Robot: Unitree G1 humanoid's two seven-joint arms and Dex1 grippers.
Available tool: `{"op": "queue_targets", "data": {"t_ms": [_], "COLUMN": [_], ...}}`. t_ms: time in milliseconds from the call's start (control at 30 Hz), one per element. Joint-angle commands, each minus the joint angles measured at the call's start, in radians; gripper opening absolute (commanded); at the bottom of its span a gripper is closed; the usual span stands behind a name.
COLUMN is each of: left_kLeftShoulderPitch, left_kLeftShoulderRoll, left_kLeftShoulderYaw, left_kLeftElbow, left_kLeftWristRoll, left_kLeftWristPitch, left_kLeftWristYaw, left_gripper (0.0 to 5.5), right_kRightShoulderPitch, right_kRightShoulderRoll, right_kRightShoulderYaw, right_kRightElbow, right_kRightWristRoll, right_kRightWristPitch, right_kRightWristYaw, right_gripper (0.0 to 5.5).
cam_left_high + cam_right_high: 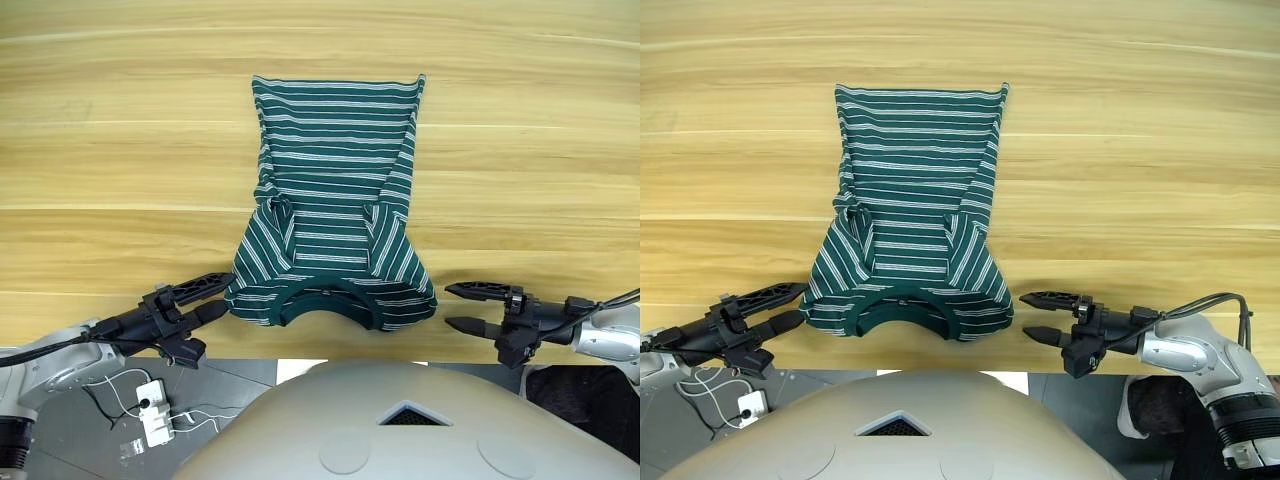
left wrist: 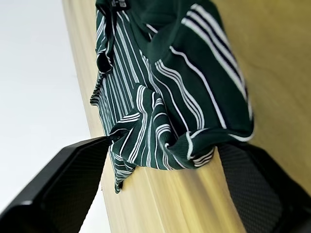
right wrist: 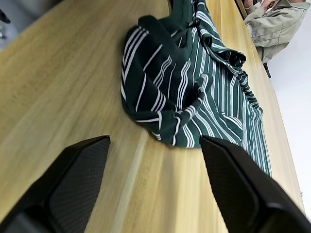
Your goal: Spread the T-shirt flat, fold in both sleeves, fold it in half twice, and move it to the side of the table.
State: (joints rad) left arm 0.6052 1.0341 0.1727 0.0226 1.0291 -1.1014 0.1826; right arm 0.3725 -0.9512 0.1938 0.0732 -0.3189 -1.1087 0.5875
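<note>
The left gripper (image 1: 224, 292) is sitting at the T-shirt's 8 o'clock. Its fingers are spread wide and are straddling the shoulder corner without pinching it. The T-shirt (image 1: 335, 190), dark green with white stripes, is lying on the wooden table (image 1: 120, 150) with both sleeves folded in over the body. Its collar is pointing to 6 o'clock at the near edge and its hem is reaching toward 12 o'clock. The right gripper (image 1: 450, 306) is hovering at the T-shirt's 4 o'clock, just beside the other shoulder but apart from it, its fingers likewise gaping wide.
</note>
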Motion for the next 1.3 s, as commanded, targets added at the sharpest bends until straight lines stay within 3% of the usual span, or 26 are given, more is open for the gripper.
{"op": "queue_targets", "data": {"t_ms": [33, 333, 400, 500, 767, 1033, 1200, 1300], "left_kLeftShoulderPitch": [0.012, -0.022, -0.037, -0.08, -0.113, -0.131, -0.14, -0.143], "left_kLeftShoulderRoll": [0.035, 0.09, 0.094, 0.105, 0.134, 0.158, 0.169, 0.173], "left_kLeftShoulderYaw": [-0.023, -0.139, -0.168, -0.225, -0.307, -0.368, -0.391, -0.399], "left_kLeftElbow": [0.048, 0.069, 0.068, 0.092, 0.126, 0.131, 0.131, 0.129], "left_kLeftWristRoll": [0.071, 0.154, 0.151, 0.132, 0.124, 0.121, 0.115, 0.114], "left_kLeftWristPitch": [0.035, 0.103, 0.118, 0.112, 0.143, 0.168, 0.18, 0.186], "left_kLeftWristYaw": [0.036, 0.124, 0.127, 0.111, 0.128, 0.151, 0.161, 0.164], "left_gripper": [4.08, 4.08, 3.77, 3.77, 2.24, 0.58, 0.04, 0.0], "right_kRightShoulderPitch": [-0.004, -0.051, -0.066, -0.08, -0.11, -0.124, -0.122, -0.122], "right_kRightShoulderRoll": [-0.001, 0.019, 0.028, 0.044, 0.052, 0.062, 0.069, 0.072], "right_kRightShoulderYaw": [0.014, 0.089, 0.103, 0.114, 0.123, 0.123, 0.118, 0.116], "right_kRightElbow": [-0.014, -0.048, -0.055, -0.065, -0.052, -0.047, -0.051, -0.052], "right_kRightWristRoll": [0.023, 0.075, 0.076, 0.071, 0.062, 0.057, 0.059, 0.058], "right_kRightWristPitch": [0.022, 0.104, 0.116, 0.131, 0.137, 0.14, 0.144, 0.145], "right_kRightWristYaw": [-0.006, 0.032, 0.038, 0.036, 0.028, 0.019, 0.015, 0.012], "right_gripper": [3.43, 3.43, 3.49, 3.49, 3.49, 1.9, 1.04, 0.43]}}
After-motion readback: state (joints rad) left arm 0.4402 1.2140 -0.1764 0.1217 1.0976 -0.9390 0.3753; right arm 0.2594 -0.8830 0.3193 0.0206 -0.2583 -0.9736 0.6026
